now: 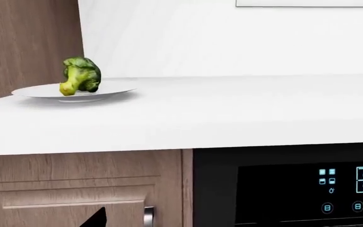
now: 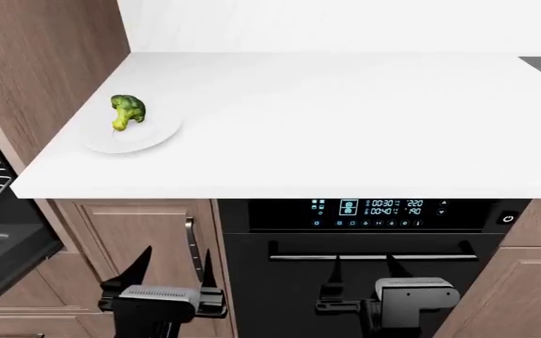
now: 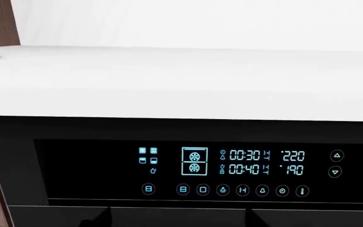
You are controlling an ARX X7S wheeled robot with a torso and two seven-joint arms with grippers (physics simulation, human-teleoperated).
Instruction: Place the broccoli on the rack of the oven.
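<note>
The broccoli (image 2: 127, 111) is sitting on a white plate (image 2: 148, 137) on the counter (image 2: 346, 120), while the left gripper (image 2: 172, 264) and right gripper (image 2: 363, 266) are both hanging low below it, fingers spread and holding nothing.

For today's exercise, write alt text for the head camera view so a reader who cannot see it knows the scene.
A small dark green broccoli floret sits on a round white plate at the left of a white countertop. Below, both black grippers, left and right, hang open, the left before a wooden cabinet door, the right before a black display oven.
</note>
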